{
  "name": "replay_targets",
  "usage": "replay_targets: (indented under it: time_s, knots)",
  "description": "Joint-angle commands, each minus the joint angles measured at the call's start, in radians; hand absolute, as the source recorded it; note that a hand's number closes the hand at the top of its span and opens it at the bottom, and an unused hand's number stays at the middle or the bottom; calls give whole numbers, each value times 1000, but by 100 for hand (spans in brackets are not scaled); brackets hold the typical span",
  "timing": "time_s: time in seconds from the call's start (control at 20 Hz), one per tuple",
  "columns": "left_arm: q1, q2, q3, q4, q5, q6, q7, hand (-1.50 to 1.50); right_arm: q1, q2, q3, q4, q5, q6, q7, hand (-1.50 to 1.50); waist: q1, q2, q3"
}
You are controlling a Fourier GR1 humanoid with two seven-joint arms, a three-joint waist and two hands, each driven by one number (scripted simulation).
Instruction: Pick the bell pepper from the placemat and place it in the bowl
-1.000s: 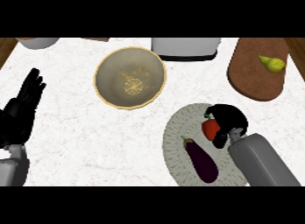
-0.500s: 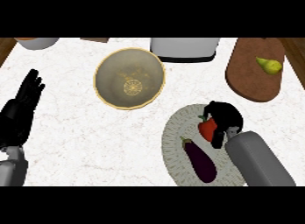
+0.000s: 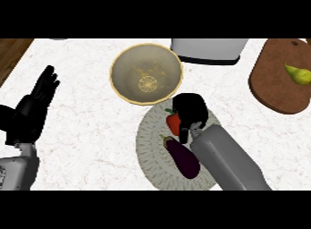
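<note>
A red bell pepper [image 3: 174, 123] shows at the far end of the grey oval placemat [image 3: 151, 156]. My right hand [image 3: 190, 108] is curled round the pepper from the right and hides part of it. The tan bowl [image 3: 122, 87] stands just beyond the placemat, up and to the left of that hand, and nothing lies in it. My left hand [image 3: 27, 112] rests open at the left edge with fingers up, far from the pepper.
A purple eggplant [image 3: 183, 157] lies on the placemat beside my right forearm. A brown cutting board [image 3: 277, 87] at the right carries a yellow-green pear [image 3: 299, 75]. A grey-white container [image 3: 208, 50] stands behind the bowl. Wood floor shows at the far left.
My right hand has moved left and away from me toward the bowl, taking the bell pepper along. The left hand has stayed where it was.
</note>
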Motion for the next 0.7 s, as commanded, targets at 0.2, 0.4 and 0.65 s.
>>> replay_targets:
  time_s: [0.2,0.4,0.65]
  knots:
    - [-70,-19,-55,25,-13,-27,4,0,-265,41,210,-42,-110,-126,328,150,89,4,0]
    - [-80,-16,-46,48,-17,-20,23,0,-448,41,248,-54,-75,-205,494,150,68,-5,-1]
    - [-92,-33,-38,77,-36,19,11,0,-606,41,273,-105,-45,-322,668,150,36,-10,-2]
